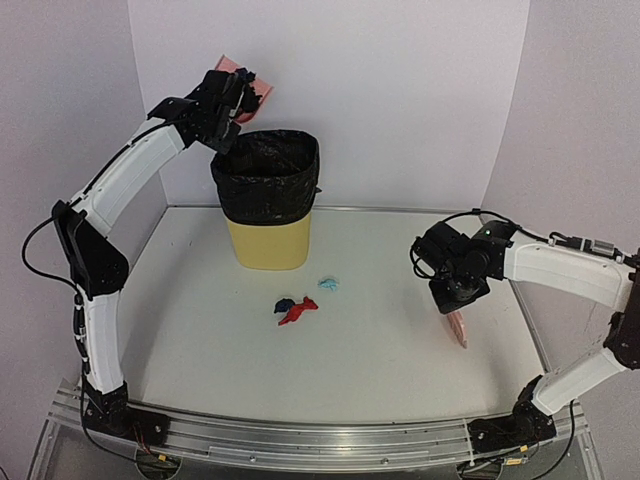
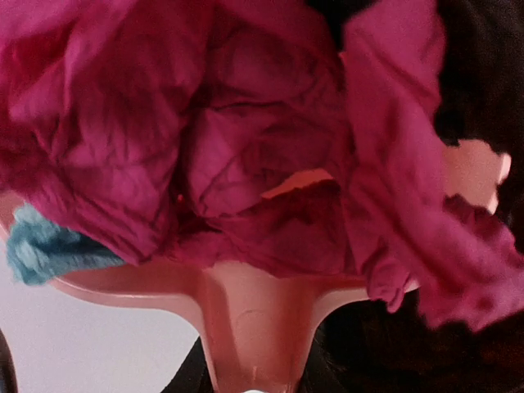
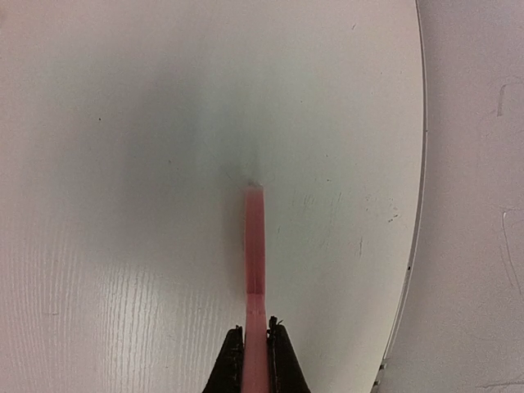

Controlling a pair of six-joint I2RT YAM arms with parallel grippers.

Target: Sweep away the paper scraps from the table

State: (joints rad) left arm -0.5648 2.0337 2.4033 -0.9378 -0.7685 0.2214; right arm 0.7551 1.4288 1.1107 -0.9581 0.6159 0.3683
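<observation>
Scraps (image 1: 297, 311): three left on bench (image 1: 380, 350), red, navy and light blue, close together before bin (image 1: 268, 200). Others wadded in dustpan (image 2: 246, 319), raised at bin's rim, not yet dumped. Left hand (image 1: 243, 94) clamped on dustpan. Right hand (image 1: 455, 305) clamped on brush (image 3: 255, 246), tip on bench. Open room round scraps; right edge near brush.

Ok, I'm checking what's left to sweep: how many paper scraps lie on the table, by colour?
light blue scrap: 1
navy scrap: 1
red scrap: 1
Total on the table: 3
</observation>
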